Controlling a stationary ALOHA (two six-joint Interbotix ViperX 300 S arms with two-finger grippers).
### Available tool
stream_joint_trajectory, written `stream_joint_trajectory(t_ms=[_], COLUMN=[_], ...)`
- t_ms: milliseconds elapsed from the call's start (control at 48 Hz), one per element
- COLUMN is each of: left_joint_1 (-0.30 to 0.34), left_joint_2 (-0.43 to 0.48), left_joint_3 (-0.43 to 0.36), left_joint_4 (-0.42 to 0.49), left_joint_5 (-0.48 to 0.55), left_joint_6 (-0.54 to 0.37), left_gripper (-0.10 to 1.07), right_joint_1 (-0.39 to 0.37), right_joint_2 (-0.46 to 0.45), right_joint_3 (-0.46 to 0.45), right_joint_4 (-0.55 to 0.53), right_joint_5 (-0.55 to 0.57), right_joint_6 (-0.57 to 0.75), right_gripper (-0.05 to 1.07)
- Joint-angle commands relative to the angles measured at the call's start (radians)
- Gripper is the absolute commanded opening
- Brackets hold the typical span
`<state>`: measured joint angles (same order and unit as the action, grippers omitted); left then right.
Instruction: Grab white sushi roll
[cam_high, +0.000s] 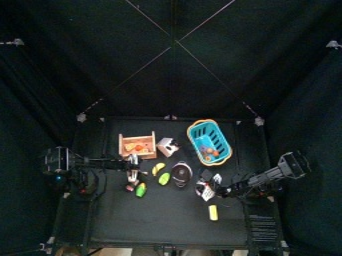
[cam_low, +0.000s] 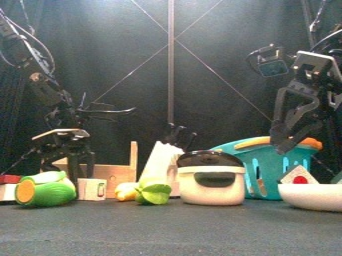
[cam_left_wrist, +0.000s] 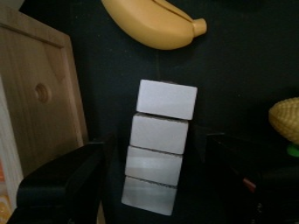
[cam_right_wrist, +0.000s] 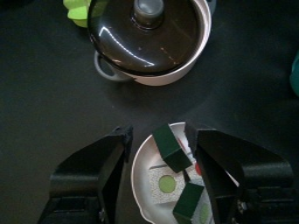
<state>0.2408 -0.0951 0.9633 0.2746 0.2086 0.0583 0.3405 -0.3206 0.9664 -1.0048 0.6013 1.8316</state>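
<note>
The white sushi roll, a bar of several square white slices, lies on the black table beside a wooden crate. My left gripper hovers over it, open wide, with one jaw on each side of the roll's near end and not touching it. In the front view the roll shows as a small white block low under my left gripper. My right gripper is open above a white plate that holds dark green sushi pieces.
A banana lies past the roll's far end and a corn cob to one side. A lidded pot stands beside the plate. A blue basket is at the back right, and a green toy at the front left.
</note>
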Motion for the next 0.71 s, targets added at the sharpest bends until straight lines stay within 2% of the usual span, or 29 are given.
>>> stream_joint_trajectory(t_ms=[0,146,271,688], left_joint_1=[0.000,0.000,-0.002,-0.005], left_joint_2=[-0.006,-0.006,-0.020,-0.133], left_joint_3=[-0.020,-0.023,-0.028,-0.021], left_joint_4=[0.002,0.002,-0.002,-0.035], left_joint_5=[-0.005,0.000,0.003,0.023], left_joint_6=[-0.002,-0.002,-0.002,-0.002], left_gripper=[0.92,0.72,0.61,0.61], right_joint_1=[-0.003,-0.003,-0.003,-0.003], right_joint_2=[-0.009,-0.008,-0.008,-0.008], right_joint_3=[-0.006,-0.002,-0.002,-0.002], right_joint_4=[-0.002,0.008,0.009,0.012], right_joint_5=[-0.002,0.000,-0.002,-0.002], right_joint_6=[0.002,0.002,0.002,0.002], right_gripper=[0.86,0.86,0.86,0.86])
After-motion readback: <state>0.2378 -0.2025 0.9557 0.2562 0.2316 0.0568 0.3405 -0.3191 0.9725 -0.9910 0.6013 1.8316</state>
